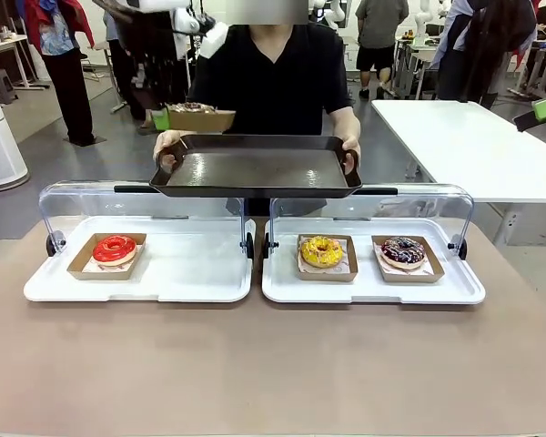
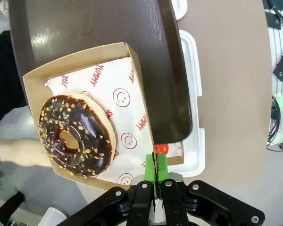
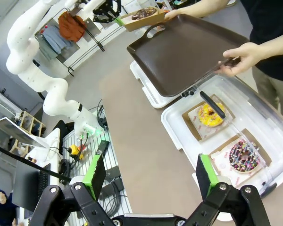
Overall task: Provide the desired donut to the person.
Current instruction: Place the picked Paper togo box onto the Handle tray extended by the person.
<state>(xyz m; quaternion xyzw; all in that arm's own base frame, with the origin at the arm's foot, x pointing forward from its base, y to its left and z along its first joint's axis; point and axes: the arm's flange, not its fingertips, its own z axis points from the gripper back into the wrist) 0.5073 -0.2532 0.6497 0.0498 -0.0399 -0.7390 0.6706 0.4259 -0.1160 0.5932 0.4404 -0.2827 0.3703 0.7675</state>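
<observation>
1. Front view: the person (image 1: 273,73) holds a dark serving tray (image 1: 255,168) above the bench (image 1: 273,364). The chocolate donut (image 1: 193,107), in its cardboard tray (image 1: 200,120), hangs by the serving tray's far left corner. Whether it sits over the tray or beyond it is hard to tell.
2. Left wrist view: the left hand (image 2: 155,165) is pressed together, pinching one thin cardboard wall. Such a one-sided pinch could let the cardboard sag and the donut slide off. Released here, it might miss the serving tray's rim.
3. Right wrist view: the right hand (image 3: 151,174) is spread and empty above the bench. The person's body is cut off.
</observation>
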